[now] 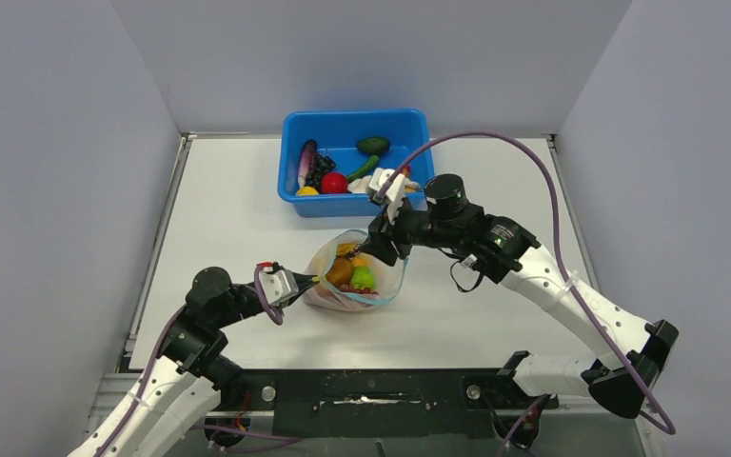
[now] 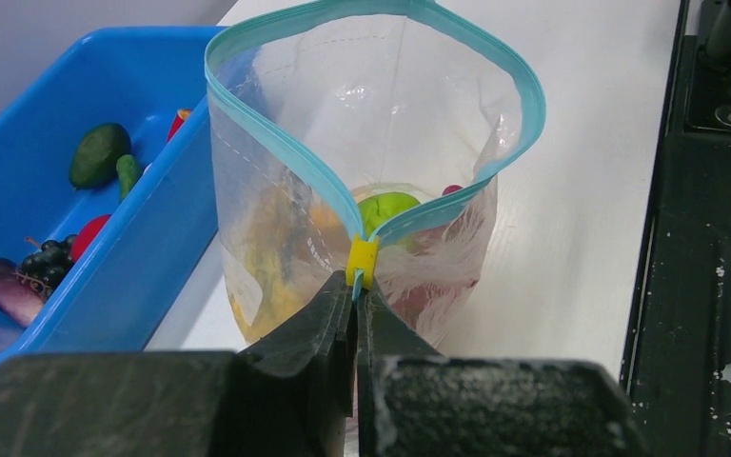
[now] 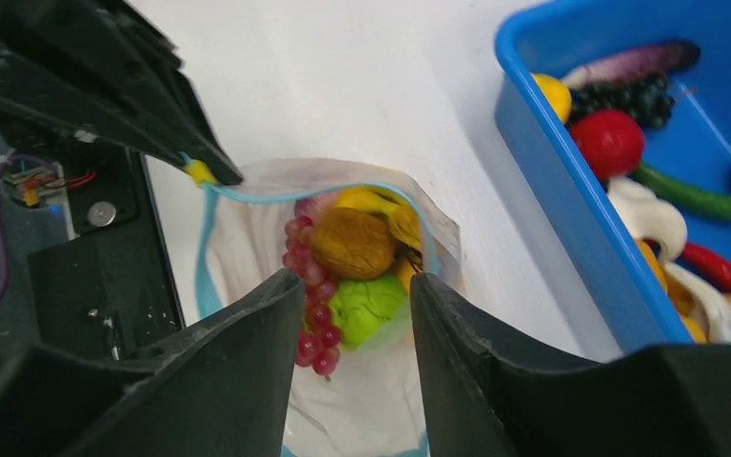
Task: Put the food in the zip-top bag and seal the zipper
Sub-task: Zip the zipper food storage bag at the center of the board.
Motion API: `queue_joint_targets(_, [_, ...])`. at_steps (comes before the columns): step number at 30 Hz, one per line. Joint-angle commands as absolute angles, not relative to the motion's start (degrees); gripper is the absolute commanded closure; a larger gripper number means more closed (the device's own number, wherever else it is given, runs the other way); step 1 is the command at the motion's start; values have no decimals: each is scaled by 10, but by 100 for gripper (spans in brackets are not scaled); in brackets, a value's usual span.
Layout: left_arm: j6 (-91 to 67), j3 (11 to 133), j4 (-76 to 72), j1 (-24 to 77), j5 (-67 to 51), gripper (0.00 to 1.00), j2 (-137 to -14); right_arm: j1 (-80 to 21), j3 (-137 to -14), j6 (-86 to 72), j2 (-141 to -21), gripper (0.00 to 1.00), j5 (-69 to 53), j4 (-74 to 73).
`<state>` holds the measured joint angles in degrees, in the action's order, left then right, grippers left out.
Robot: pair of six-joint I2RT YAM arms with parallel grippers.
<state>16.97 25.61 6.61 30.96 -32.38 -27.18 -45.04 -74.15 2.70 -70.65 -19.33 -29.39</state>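
tabletop [image 1: 238, 200]: white, with bare room to the left and right of the bag; the dark near rim runs close behind the left arm.
blue tub [image 1: 343, 206]: at the far middle, its near wall just beyond the bag; some toy pieces lie in it.
zip-top bag [image 1: 328, 297]: mid-table, between the two arms, standing slumped with its mouth bulged wide into a loop.
food [image 3: 352, 243]: grapes, a green piece, a brown piece and something yellow sit at the bottom of the bag, straight below the right pincer.
zipper [image 2: 533, 105]: its long axis runs from the left pincer's end away toward the right and far, where the right arm is; both lips stand well apart.
left pincer [image 2: 355, 305]: jaws together, clamped on the zipper's near-left end, right at the yellow slider [image 2: 362, 259].
right pincer [image 3: 354, 281]: jaws apart, gripping nothing, hovering over the open mouth near its far-right end.
what the sealing turns on: I judge the near-left end needs pinning, and the right pincer is the free one; the pull then goes along the strip, clear of the tub wall.
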Motion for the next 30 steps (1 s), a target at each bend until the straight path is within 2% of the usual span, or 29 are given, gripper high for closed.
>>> queue_joint_targets(1, [161,257,21,307,-369,100,-270,-487,-741,119,-694,56,-233,-233])
queue_joint_targets(6, [148,248,1,306,-381,100,-270,-523,-728,180,-694,66,-261,-218])
queue_joint_targets(14, [144,246,-2,307,-389,100,-263,-599,-682,306,-699,65,-256,-170])
queue_joint_targets(30, [136,238,-11,306,-400,100,-254,-637,-710,327,-778,68,-219,-154])
